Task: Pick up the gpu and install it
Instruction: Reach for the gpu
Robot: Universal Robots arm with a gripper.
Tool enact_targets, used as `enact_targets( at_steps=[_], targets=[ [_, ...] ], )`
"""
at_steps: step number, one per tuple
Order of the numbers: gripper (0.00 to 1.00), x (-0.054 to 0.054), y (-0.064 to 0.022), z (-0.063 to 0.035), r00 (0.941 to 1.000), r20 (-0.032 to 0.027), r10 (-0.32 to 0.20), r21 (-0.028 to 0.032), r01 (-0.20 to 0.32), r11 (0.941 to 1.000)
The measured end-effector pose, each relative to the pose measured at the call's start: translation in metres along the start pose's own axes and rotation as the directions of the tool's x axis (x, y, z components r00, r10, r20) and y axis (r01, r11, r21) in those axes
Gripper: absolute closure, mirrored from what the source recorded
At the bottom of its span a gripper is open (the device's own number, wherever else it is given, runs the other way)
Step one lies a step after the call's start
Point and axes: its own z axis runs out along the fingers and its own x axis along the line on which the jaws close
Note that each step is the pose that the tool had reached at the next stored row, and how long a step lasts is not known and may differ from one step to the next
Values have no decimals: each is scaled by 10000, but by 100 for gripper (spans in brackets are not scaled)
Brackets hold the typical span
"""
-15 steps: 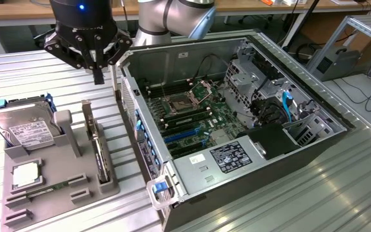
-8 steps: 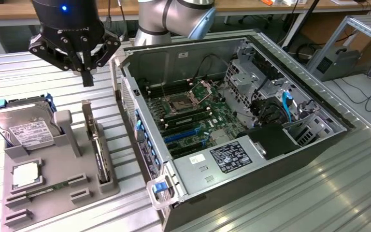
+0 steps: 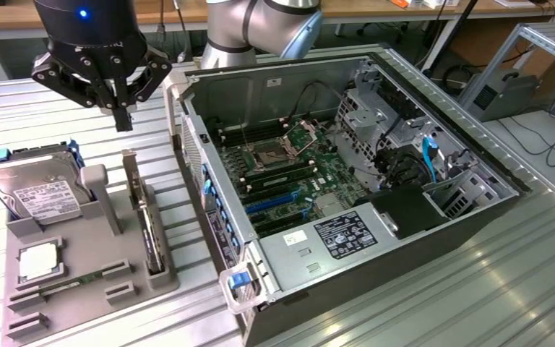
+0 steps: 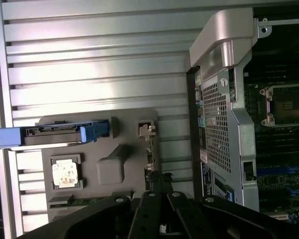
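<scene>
The gpu stands on its edge in a slot of the grey holder tray, a thin dark card with a pale bracket at its far end. In the wrist view the gpu runs straight out from my fingertips. My gripper hangs above the card itself, shut with nothing in it, and a gap remains between it and the card. My gripper has its dark fingers pressed together. The open computer case lies at the exterior view's right of the tray, motherboard exposed.
In the tray sit a silver hard drive in blue rails, a cpu and a green memory stick. Blue expansion slots lie inside the case. Its metal wall rises close beside the tray. The table is ribbed metal.
</scene>
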Motion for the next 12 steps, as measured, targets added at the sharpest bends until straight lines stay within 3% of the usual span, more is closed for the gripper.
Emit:
enact_targets(
  at_steps=[12],
  targets=[
    [89,0,-28,-2,10000,-1,1,1,-1,10000]
  ],
)
